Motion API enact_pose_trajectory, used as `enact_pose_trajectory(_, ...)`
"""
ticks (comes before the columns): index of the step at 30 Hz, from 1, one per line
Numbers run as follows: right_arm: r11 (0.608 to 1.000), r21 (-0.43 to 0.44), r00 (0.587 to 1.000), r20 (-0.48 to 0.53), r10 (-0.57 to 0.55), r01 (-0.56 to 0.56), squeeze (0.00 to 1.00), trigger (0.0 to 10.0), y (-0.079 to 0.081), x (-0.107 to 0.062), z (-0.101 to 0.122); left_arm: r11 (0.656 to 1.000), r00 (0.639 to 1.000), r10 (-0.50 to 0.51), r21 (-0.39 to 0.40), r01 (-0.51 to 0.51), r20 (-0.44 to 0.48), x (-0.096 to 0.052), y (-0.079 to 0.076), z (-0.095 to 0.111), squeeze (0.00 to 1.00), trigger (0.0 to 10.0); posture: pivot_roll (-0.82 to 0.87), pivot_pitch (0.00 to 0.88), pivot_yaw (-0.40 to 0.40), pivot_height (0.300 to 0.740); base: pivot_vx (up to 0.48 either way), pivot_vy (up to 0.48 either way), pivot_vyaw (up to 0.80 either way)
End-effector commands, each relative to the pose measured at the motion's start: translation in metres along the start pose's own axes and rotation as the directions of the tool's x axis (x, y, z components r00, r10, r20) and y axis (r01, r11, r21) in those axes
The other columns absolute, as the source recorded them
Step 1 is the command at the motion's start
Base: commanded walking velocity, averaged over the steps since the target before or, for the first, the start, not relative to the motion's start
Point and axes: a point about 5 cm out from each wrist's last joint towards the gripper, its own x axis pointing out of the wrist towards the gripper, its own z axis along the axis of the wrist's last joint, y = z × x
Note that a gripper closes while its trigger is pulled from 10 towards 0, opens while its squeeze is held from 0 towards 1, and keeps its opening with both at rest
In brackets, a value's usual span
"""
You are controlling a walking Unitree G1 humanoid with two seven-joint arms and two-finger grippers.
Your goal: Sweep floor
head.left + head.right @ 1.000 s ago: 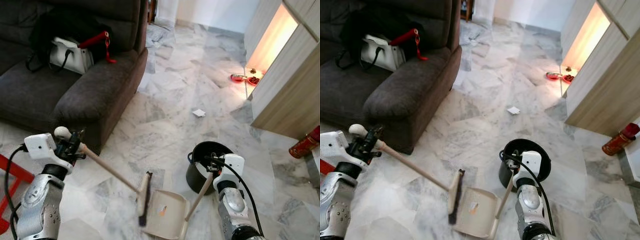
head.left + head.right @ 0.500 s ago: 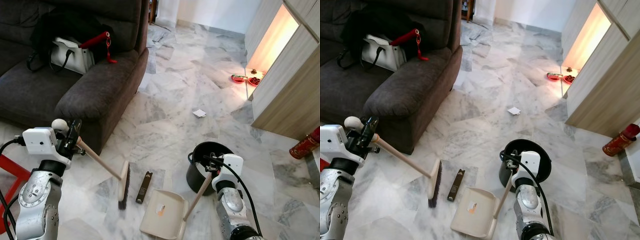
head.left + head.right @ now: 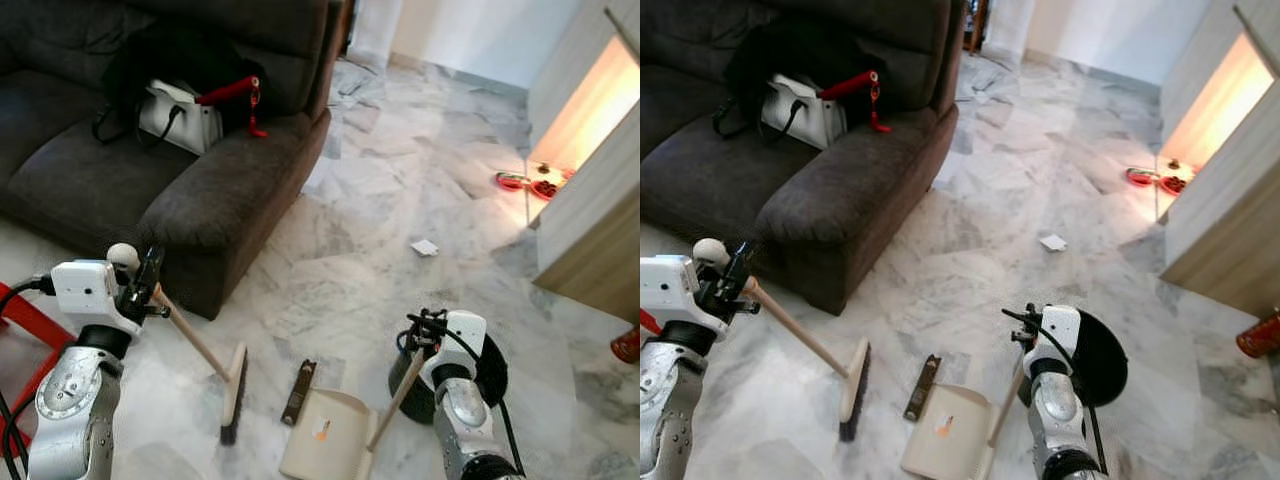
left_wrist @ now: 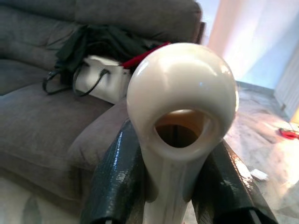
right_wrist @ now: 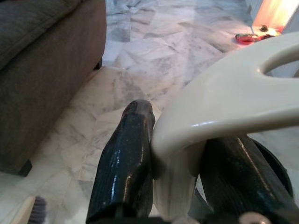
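Observation:
A cream broom, its head [image 3: 232,392] on the marble floor, slants up to my left gripper [image 3: 148,285], which is shut on the handle just below the round knob [image 4: 182,107]. A cream dustpan [image 3: 325,435] lies flat on the floor to the right of the broom head. Its long handle [image 5: 224,102] rises to my right gripper [image 3: 425,335], shut on the looped grip. A dark flat strip [image 3: 298,392] lies between broom head and dustpan. A white paper scrap [image 3: 424,247] sits farther off on the floor.
A dark sofa [image 3: 200,190] with a white bag [image 3: 180,110] stands at the left. Behind my right arm is a black bin [image 3: 490,370]. A wooden cabinet [image 3: 590,230] lines the right, with red dishes [image 3: 530,182] at its lit foot. A red frame [image 3: 25,320] is beside my left arm.
The broom head has drawn back to the left, away from the dustpan's mouth, leaving the dark strip on the floor. The head camera has shifted, so the whole scene sits further right.

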Motion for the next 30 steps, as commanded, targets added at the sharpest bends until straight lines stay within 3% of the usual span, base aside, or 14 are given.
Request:
enact_pose_trajectory(1,1.0,-0.009,1.0,0.014,0.005,-0.004,0.0,10.0,0.0,0.002,0.004,0.999,0.999,-0.024,0.025,0.024,0.022,0.001,-0.001,0.006,0.0,10.0,0.13,0.092,-0.152,0.74,0.0,0.0,0.0)
enact_pose_trajectory(11,1.0,-0.01,1.0,0.015,0.005,-0.005,0.0,10.0,0.001,0.002,0.004,0.983,0.987,-0.134,0.116,0.143,-0.087,0.0,-0.002,-0.009,0.0,10.0,0.14,0.094,-0.152,0.74,0.0,0.0,0.0)
enact_pose_trajectory(21,1.0,-0.013,1.0,0.017,0.001,-0.001,0.0,10.0,-0.001,0.002,0.004,0.977,0.972,-0.178,0.092,0.193,-0.153,-0.002,-0.005,-0.027,0.0,10.0,0.13,0.096,-0.154,0.74,0.0,0.0,0.0)
enact_pose_trajectory(30,1.0,-0.022,1.0,0.023,-0.005,0.005,0.0,10.0,-0.006,0.001,0.004,0.95,0.958,-0.176,0.214,0.226,-0.228,-0.002,0.0,-0.044,0.0,10.0,0.11,0.092,-0.153,0.74,0.0,0.0,0.0)
